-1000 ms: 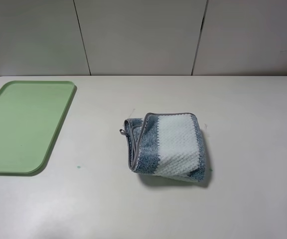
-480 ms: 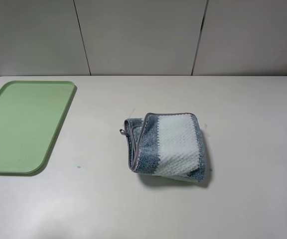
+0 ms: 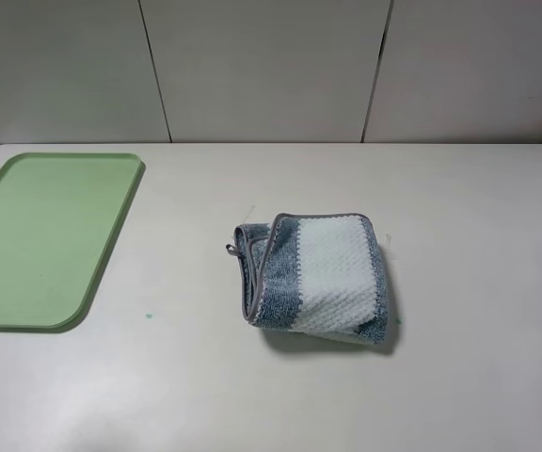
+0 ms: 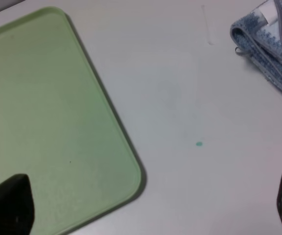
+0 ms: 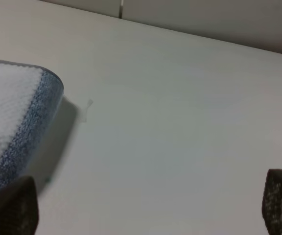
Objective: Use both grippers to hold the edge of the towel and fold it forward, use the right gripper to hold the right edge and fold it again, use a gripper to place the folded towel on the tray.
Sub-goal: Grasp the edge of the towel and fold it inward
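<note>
The striped blue-grey and white towel lies folded into a small thick square at the middle of the table, its grey hem and loop on its left side. It also shows in the left wrist view and the right wrist view. The pale green tray lies flat at the left; it also shows in the left wrist view. Neither arm shows in the exterior view. My left gripper is open and empty, beside the tray's corner. My right gripper is open and empty, right of the towel.
A small green speck marks the table between tray and towel. Pale wall panels stand along the table's far edge.
</note>
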